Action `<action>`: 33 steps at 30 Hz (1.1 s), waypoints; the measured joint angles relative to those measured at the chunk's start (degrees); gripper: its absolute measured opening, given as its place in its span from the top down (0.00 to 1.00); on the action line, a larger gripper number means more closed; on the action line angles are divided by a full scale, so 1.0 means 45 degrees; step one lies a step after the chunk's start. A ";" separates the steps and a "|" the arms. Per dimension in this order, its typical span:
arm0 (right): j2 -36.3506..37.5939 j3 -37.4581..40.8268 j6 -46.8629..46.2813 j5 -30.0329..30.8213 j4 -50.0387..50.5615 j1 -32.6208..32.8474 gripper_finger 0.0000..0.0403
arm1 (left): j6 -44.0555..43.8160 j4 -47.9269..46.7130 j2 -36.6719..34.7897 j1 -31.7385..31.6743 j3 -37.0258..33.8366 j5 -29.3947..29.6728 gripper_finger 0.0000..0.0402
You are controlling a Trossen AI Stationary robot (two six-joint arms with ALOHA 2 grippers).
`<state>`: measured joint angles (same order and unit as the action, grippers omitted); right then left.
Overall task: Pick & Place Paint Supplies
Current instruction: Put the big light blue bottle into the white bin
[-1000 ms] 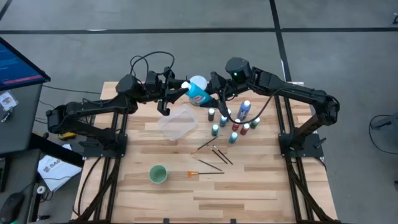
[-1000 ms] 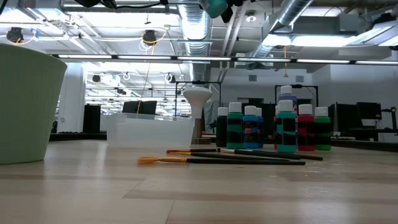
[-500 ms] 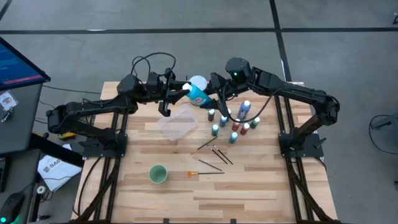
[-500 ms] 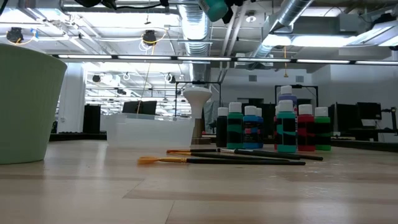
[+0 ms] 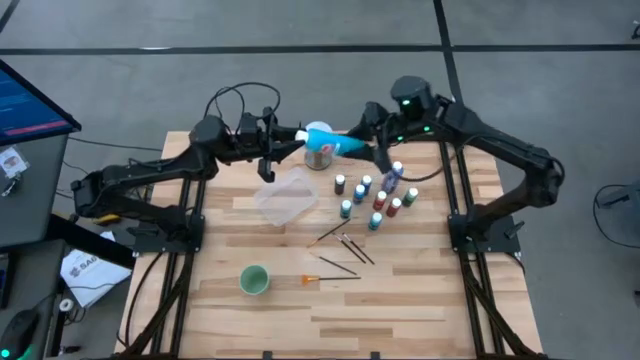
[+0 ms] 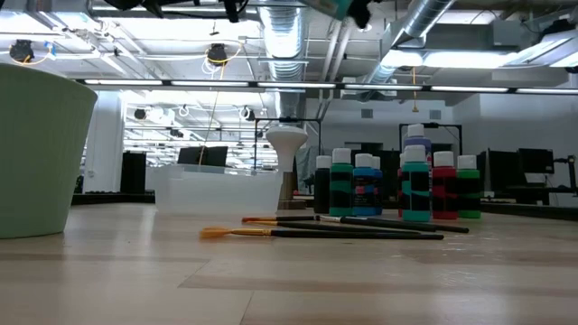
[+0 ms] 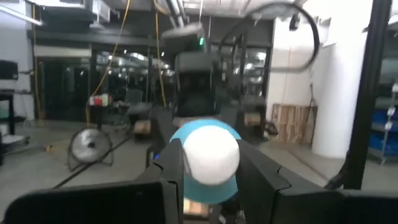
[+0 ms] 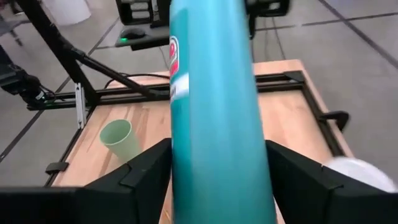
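A teal bottle (image 5: 340,147) hangs in the air, lying roughly level, just past the far corner of the clear tray (image 5: 285,195) on the side nearer the right arm; both arms meet at it, so this reads as a hand-over in mid-air. The left gripper (image 7: 212,186) has its fingers (image 7: 169,180) clenched on the white-capped end, the cap sitting squarely between them in the left wrist view. The right gripper (image 8: 214,180) has its fingers (image 8: 149,171) spread wide on either side of the bottle's teal body and looks released; whether one pad touches the label I cannot tell.

The other small paint bottles (image 5: 375,195) stand in a cluster on the counter (image 5: 400,290) to the right-arm side of the tray, near it but apart; the brushes (image 5: 340,250) lie on the near side of the tray; a green cup (image 5: 253,280) stands farther out on that same near side.

To do this step well, I judge that the right arm should back straight off along the bottle's axis, away from the tray, without brushing the body; a sideways nudge could twist the bottle in a grip that holds only the cap. The left arm should wait until the other fingers are clear, then swing over the tray and lower before letting go; a long bottle held by one end will want to droop, so slow, level motion suits it; keep wide of the white globe (image 5: 318,128) beyond the tray's far edge.
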<state>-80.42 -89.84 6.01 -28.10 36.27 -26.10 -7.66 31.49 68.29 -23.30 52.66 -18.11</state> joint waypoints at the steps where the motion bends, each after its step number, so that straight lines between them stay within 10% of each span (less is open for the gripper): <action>1: 0.0244 0.0000 -0.0008 0.0097 0.0286 -0.0123 0.41 | 0.0226 -0.0396 -0.0129 -0.0037 0.0000 -0.0004 0.81; 15: 0.3037 0.0000 0.0019 0.2449 0.2930 -0.0997 0.41 | 0.1660 -0.5932 -0.1799 0.0103 -0.0005 0.1912 0.81; 33: 0.2532 0.0005 -0.0154 0.2639 0.3943 -0.0951 0.41 | 0.1336 -0.9822 -0.2298 0.0893 -0.0817 0.4113 0.81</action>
<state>-69.02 -89.82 5.32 -16.23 54.01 -30.38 -1.65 -12.71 57.95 -19.28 48.99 0.40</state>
